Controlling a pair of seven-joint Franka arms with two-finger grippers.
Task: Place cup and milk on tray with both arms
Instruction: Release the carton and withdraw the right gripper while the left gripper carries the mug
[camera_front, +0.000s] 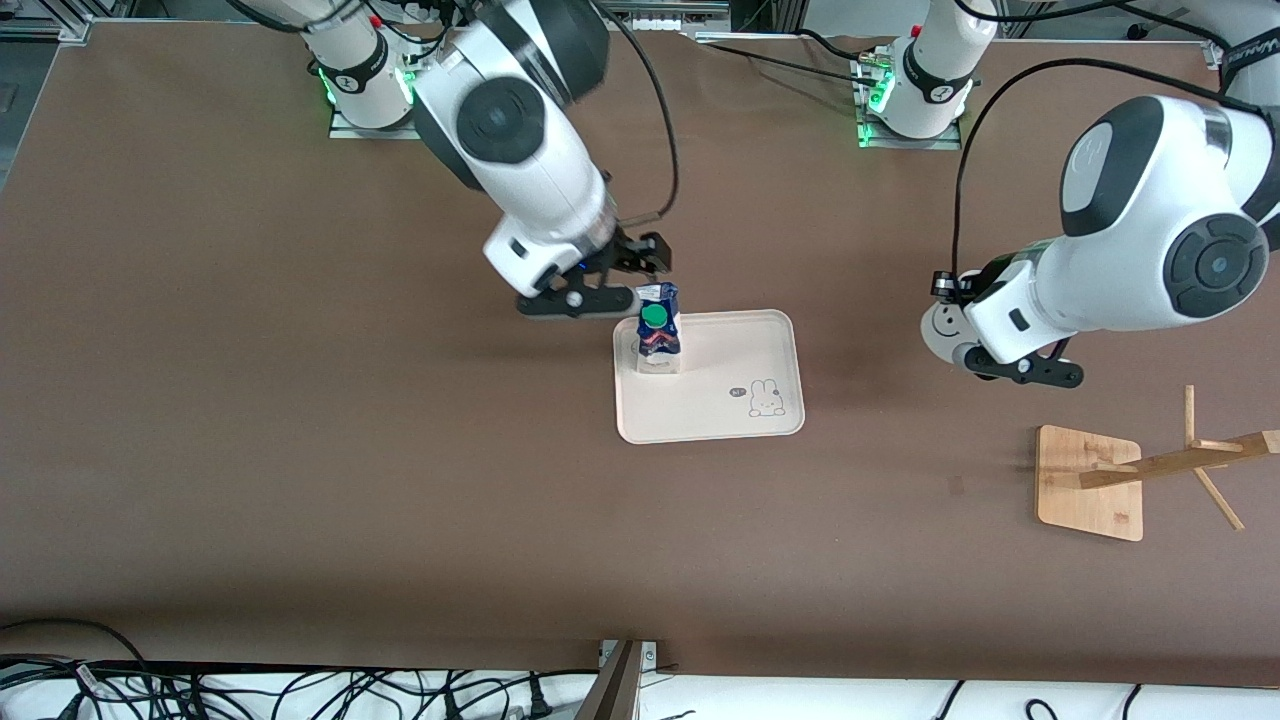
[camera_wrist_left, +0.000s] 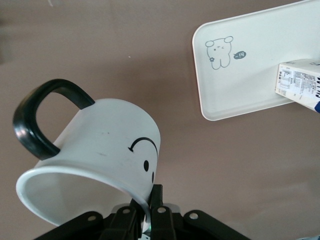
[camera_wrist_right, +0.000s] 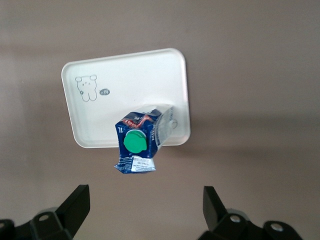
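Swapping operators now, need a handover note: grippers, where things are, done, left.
Left gripper: shut on the cup rim, cup held tilted in the air over bare table, between the tray and the wooden stand.
Right gripper: open, holding nothing, over the milk.
Milk: upright on the tray, in the corner toward the right arm's base.
Done: milk placed.
Left: carry the cup to the tray's free area, set it down, release.
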